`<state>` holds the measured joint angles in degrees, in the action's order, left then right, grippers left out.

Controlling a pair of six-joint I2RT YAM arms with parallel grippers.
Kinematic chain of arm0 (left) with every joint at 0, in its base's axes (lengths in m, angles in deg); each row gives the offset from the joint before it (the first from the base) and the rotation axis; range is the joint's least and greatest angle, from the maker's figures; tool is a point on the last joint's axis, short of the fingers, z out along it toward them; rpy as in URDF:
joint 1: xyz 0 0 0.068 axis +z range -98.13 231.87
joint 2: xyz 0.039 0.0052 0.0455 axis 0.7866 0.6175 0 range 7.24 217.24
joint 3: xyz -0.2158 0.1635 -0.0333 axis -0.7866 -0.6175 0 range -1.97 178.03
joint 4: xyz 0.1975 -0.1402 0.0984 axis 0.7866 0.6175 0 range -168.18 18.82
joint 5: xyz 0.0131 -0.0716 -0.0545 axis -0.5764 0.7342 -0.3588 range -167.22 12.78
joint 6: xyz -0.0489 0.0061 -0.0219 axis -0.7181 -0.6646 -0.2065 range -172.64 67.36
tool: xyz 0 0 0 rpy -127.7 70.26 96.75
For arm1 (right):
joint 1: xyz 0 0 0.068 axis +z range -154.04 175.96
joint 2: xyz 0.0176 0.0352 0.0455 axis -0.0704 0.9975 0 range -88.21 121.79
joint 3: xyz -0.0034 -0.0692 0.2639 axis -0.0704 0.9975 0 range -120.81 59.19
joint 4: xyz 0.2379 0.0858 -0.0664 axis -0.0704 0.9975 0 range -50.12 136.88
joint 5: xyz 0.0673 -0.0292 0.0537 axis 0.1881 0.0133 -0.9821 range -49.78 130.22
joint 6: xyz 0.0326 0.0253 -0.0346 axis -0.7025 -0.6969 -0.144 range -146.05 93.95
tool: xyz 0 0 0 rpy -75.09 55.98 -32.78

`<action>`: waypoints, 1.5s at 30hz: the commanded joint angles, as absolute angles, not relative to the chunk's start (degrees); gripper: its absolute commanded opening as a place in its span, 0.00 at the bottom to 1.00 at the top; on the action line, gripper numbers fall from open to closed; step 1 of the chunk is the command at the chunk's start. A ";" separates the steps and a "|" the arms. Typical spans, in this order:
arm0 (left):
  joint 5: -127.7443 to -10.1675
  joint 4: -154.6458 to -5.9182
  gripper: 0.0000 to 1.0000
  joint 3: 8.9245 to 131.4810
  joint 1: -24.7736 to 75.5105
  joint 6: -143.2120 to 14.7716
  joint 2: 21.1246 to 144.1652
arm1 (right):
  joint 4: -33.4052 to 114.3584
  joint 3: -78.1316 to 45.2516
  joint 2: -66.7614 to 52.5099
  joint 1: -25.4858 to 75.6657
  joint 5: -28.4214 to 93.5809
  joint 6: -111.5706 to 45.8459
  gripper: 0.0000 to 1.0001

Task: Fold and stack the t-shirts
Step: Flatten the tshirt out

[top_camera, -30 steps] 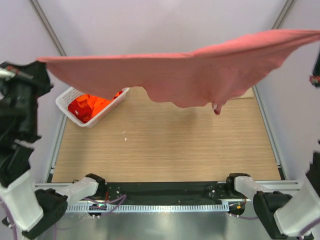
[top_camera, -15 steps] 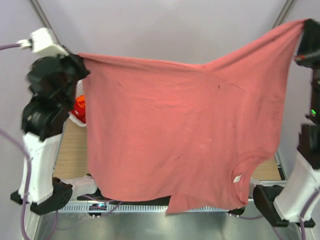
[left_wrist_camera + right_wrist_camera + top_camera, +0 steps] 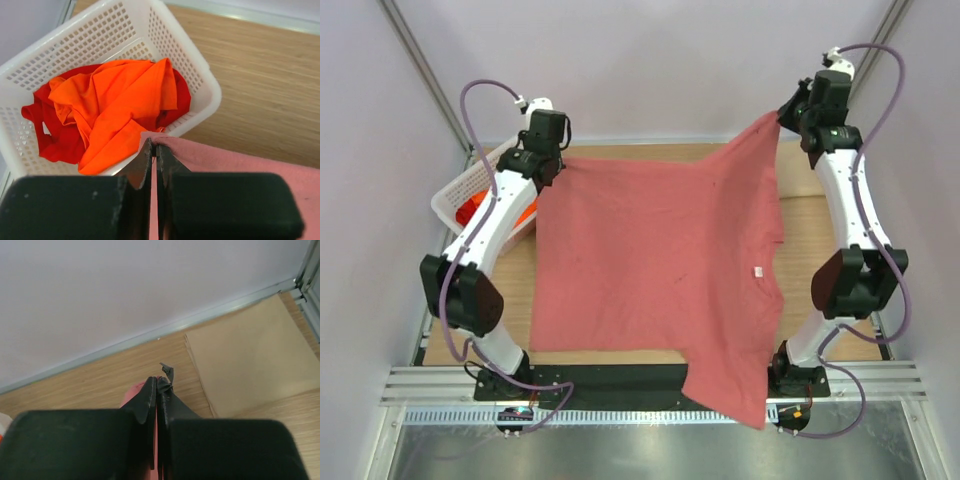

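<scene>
pink t-shirt point(image 3: 655, 265) pinched, left hand point(image 3: 542, 168), right hand point(image 3: 783, 116)

Three t-shirts are in view: one dusty salmon-pink cotton t-shirt point(image 3: 660, 260), one bright orange t-shirt point(image 3: 115, 100) and one red t-shirt point(image 3: 55, 145). The pink one carries a single small white neck label point(image 3: 757, 270). There is one white lattice plastic basket point(image 3: 185, 65) and one pale wooden table point(image 3: 815, 240), with one flat beige rectangular sheet point(image 3: 240, 360) on it. The robot arms number two, the white-and-black left arm point(image 3: 495, 225) and the matching right arm point(image 3: 850, 210). That gives two grippers, the left gripper point(image 3: 153, 150) and the right gripper point(image 3: 156, 385), each with two black fingers point(image 3: 142, 165), four altogether. Two purple cables point(image 3: 470, 110) loop from the wrists, one per arm.
</scene>
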<state>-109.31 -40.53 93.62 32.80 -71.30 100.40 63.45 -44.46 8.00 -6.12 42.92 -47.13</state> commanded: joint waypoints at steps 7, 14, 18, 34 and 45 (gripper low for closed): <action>-109.65 -45.05 0.00 108.49 37.19 -71.01 113.75 | 54.74 -62.51 23.05 -6.41 41.01 -48.28 0.01; -108.77 -43.55 0.00 115.80 37.45 -70.13 121.75 | 55.44 -71.94 33.08 -6.32 38.64 -49.87 0.02; -108.16 -43.29 0.00 118.08 37.63 -69.34 124.83 | 55.17 -72.03 35.01 -6.32 38.64 -50.13 0.02; -107.53 -36.64 0.55 128.26 37.81 -69.60 133.61 | 70.70 -81.23 42.37 -6.50 45.31 -51.09 0.20; -106.32 -22.63 0.77 120.62 37.72 -76.01 120.21 | 95.59 -68.03 29.94 -6.59 47.96 -56.55 0.76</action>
<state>-107.17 -27.33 128.01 37.39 -72.87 130.33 88.13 -74.78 39.80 -6.95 46.83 -54.45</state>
